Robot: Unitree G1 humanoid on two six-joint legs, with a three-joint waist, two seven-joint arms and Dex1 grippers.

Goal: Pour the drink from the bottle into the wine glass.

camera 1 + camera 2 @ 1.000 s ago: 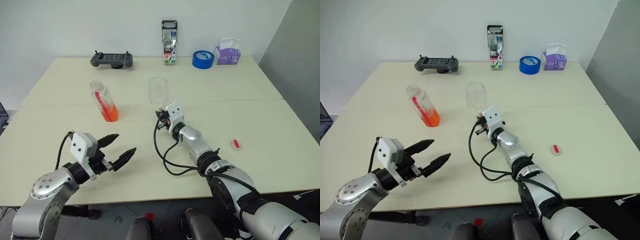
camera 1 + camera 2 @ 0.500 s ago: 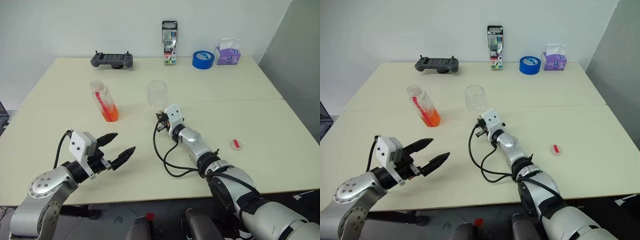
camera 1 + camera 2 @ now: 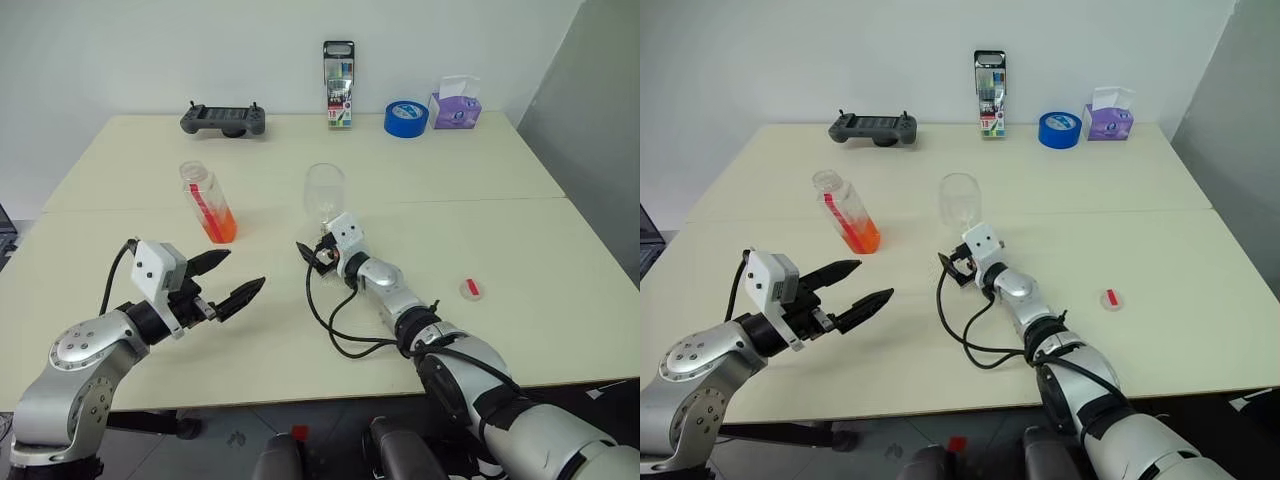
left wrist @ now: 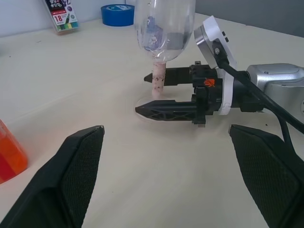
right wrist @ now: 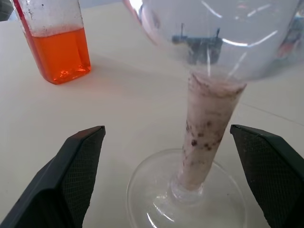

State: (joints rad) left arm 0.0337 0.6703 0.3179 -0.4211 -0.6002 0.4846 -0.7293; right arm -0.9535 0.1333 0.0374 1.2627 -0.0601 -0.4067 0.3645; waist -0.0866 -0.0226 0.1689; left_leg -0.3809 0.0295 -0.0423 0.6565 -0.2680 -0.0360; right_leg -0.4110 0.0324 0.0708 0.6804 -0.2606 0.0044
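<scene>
Here we see the table (image 3: 520, 230), pale cream, with a seam running across its middle. On its left half stands the bottle (image 3: 207, 203), clear plastic with a red-and-white strip down its side and its neck open, holding the drink (image 3: 218, 226), an orange-red liquid that fills only the bottom part. To the right of the bottle, near the table's middle, stands the glass (image 3: 323, 192), upright, its rounded bowl clear and empty, its stem pinkish and speckled in the wrist views, its round foot flat on the table.

The right gripper (image 4: 160, 93) lies level at the foot of the glass with its fingers spread: one finger passes behind the stem and the other in front of it, over the rim of the foot. From the right wrist view we see a gap on each side of the stem, so the fingers do not pinch it.

The left gripper (image 3: 229, 278) hangs above the table nearer us than the bottle, well apart from it, with its two black fingers spread wide and nothing between them.

A small clear cap (image 3: 471, 289) with a red strip on it lies on the right half of the table, away from both grippers.
</scene>
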